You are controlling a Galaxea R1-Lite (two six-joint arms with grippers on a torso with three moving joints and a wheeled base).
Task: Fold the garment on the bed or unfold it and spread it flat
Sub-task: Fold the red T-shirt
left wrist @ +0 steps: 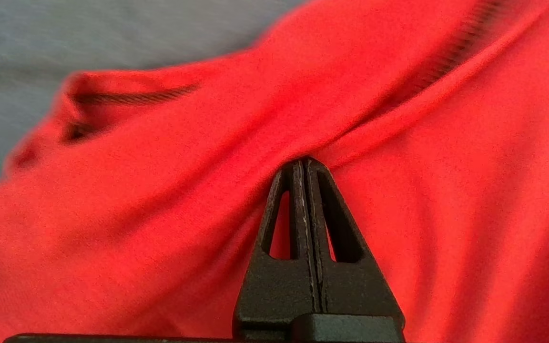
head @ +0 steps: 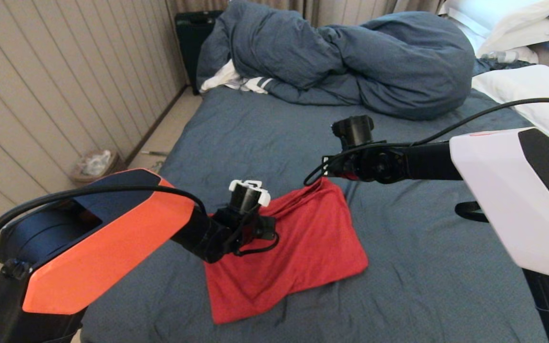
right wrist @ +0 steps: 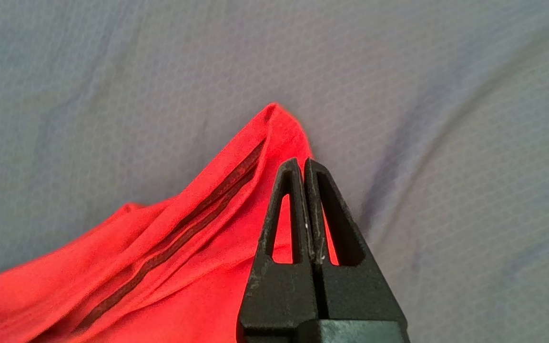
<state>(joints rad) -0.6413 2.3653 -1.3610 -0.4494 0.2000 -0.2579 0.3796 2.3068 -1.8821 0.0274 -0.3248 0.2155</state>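
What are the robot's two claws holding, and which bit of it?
Both hold the red short-sleeved T-shirt. The left gripper pinches a fold of fabric on its left side; the right gripper pinches its far corner, by a stitched hem.

No lettering, label, brand, number or sign is showing legibly in any view. The garment [head: 289, 247] is lying with only plain red cloth facing up, and nothing printed is appearing on it.
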